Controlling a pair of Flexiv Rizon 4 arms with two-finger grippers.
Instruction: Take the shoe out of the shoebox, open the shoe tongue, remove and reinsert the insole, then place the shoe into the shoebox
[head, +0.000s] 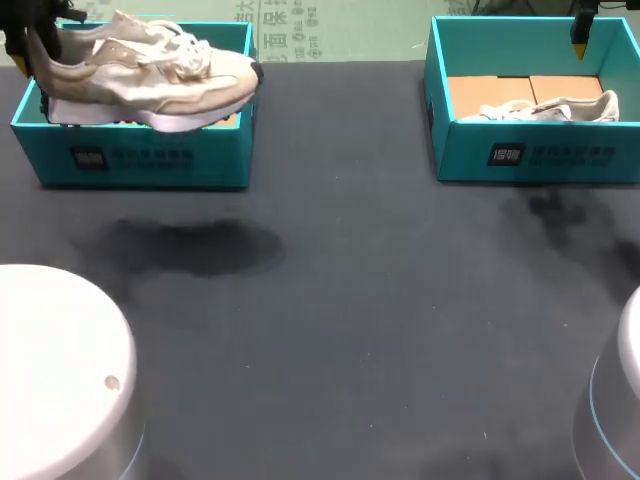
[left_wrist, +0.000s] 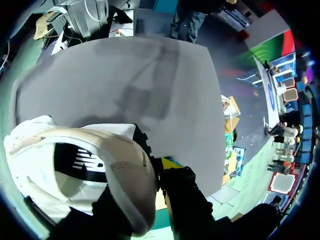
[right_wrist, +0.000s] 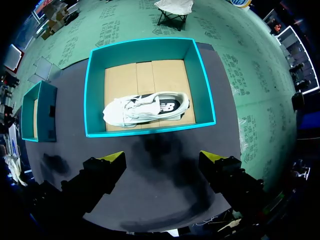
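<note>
left jaws clench the sneaker by its heel, holding it above its teal shoebox to clear the walls; right jaws hang released over the other shoebox.

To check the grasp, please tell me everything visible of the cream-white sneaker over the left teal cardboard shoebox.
The cream-white lace-up sneaker has a thick white sole and white laces; the upper looks like suede and mesh. It lies level, sole down, over the open left teal cardboard shoebox. The left hand grips its heel collar; a black insole with white print shows inside. Whether the sole touches the box rim is unclear.
</note>
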